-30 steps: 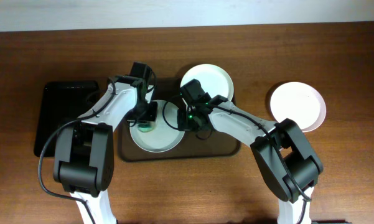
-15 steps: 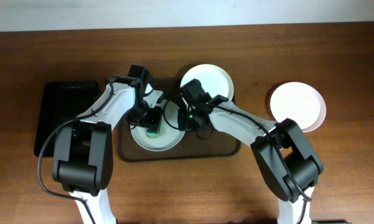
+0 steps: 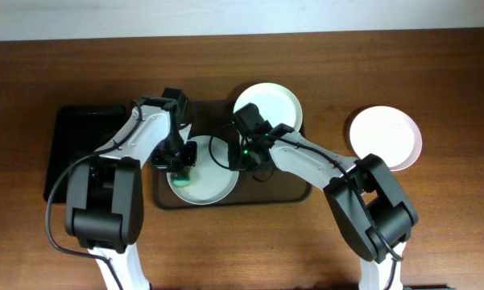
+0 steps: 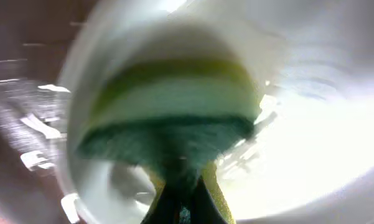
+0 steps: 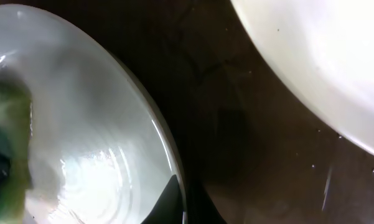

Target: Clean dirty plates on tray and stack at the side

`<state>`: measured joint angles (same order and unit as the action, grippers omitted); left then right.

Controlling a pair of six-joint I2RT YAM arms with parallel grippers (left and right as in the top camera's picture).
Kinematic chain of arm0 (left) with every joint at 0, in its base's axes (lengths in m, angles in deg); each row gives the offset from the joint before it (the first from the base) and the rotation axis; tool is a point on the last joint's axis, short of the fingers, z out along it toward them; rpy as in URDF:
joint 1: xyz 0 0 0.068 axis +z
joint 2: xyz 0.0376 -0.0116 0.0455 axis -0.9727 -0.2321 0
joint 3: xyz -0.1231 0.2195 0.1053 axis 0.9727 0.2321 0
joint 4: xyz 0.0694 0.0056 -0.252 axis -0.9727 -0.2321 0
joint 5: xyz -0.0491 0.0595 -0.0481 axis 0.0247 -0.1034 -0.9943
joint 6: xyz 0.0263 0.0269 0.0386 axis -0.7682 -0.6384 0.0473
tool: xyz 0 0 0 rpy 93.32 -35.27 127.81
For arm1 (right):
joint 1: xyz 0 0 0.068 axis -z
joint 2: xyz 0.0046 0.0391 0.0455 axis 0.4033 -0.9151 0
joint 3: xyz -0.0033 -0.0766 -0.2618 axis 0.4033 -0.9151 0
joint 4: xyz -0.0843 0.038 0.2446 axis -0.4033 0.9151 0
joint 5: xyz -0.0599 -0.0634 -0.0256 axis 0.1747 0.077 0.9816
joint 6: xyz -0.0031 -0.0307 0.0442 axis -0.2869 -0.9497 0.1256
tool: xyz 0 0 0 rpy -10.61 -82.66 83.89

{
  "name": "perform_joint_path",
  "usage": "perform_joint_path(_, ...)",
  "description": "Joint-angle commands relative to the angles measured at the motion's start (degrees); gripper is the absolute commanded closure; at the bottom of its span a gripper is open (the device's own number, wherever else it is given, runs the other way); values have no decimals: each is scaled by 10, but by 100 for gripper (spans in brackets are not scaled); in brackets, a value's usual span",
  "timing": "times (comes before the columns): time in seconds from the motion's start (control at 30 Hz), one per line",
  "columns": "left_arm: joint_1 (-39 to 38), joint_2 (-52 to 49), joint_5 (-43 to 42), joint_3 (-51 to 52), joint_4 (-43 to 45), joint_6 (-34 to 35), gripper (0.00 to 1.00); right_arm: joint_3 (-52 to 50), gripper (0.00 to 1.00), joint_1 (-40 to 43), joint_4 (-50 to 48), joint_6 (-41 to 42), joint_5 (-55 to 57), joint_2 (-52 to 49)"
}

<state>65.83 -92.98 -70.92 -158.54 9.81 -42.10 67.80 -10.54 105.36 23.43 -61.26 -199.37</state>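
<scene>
A pale plate [image 3: 210, 187] lies at the left of the brown tray [image 3: 283, 190]. My left gripper [image 3: 179, 163] is shut on a green and yellow sponge [image 3: 181, 172] and presses it on the plate's left part. In the left wrist view the sponge [image 4: 174, 102] fills the middle over the wet plate [image 4: 311, 143]. My right gripper [image 3: 240, 158] is shut on that plate's right rim [image 5: 174, 180]. A second white plate [image 3: 267, 103] sits at the tray's back right. A third plate [image 3: 385, 137] lies on the table at the right.
A glossy black tray [image 3: 74, 149] lies left of the brown tray, close to my left arm. In the right wrist view the dark tray floor [image 5: 236, 143] separates the held plate [image 5: 81, 124] from the second plate [image 5: 311, 62].
My left gripper has moved the sponge across the plate, first a little right, then to the plate's left side. My right gripper has stayed on the rim.
</scene>
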Motion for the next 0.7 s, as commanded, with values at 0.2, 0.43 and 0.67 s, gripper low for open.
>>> perform_joint_path(0.2,64,-9,-157,-183,-40,-50,100,9,96,3,15,-17,-35,-2)
perform_joint_path(0.43,96,-9,-116,-197,-37,-50,100,26,96,3,104,-49,52,66)
perform_joint_path(0.67,96,-9,-117,-197,-37,-50,100,79,96,2,225,-59,216,129)
